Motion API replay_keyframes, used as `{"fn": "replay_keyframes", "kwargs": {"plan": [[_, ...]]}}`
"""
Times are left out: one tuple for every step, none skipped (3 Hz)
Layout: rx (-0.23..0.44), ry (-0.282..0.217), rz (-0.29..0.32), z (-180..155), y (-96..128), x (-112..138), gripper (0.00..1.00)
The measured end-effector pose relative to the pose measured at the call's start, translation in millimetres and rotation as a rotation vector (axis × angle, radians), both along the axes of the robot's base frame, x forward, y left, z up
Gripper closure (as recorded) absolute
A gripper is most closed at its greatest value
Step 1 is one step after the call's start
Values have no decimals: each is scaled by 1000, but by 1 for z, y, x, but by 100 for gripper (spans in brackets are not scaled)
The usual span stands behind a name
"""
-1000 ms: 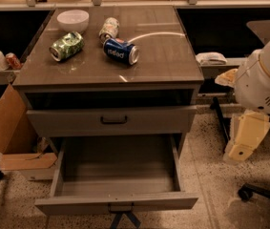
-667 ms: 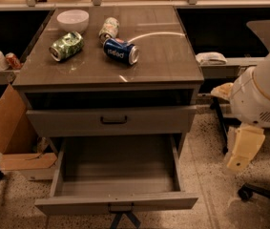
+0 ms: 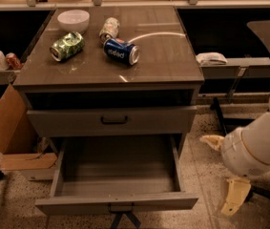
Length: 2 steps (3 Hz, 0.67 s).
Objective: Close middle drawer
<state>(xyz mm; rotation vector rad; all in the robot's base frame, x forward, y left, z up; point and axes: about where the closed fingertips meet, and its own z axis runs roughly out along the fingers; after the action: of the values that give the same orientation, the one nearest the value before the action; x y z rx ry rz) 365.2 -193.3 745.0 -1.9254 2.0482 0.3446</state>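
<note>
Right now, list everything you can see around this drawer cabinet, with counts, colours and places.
cabinet: one, grey-brown, centre
middle drawer: one, grey, pulled out, low at the front
upper drawer: one, grey, just above it
bowl: one, white, back left of the cabinet top
green can: one, lying left on top
blue can: one, lying mid top
pale can: one, behind the blue can
cardboard box: one, brown, floor at left
cloth: one, white, right shelf
arm: one, white, lower right
gripper: one, cream, right of the middle drawer, apart from it
</note>
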Motion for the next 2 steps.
{"fn": "replay_keyframes", "kwargs": {"plan": [[76, 62, 21, -66, 2, -27, 0], [76, 62, 21, -66, 2, -27, 0]]}}
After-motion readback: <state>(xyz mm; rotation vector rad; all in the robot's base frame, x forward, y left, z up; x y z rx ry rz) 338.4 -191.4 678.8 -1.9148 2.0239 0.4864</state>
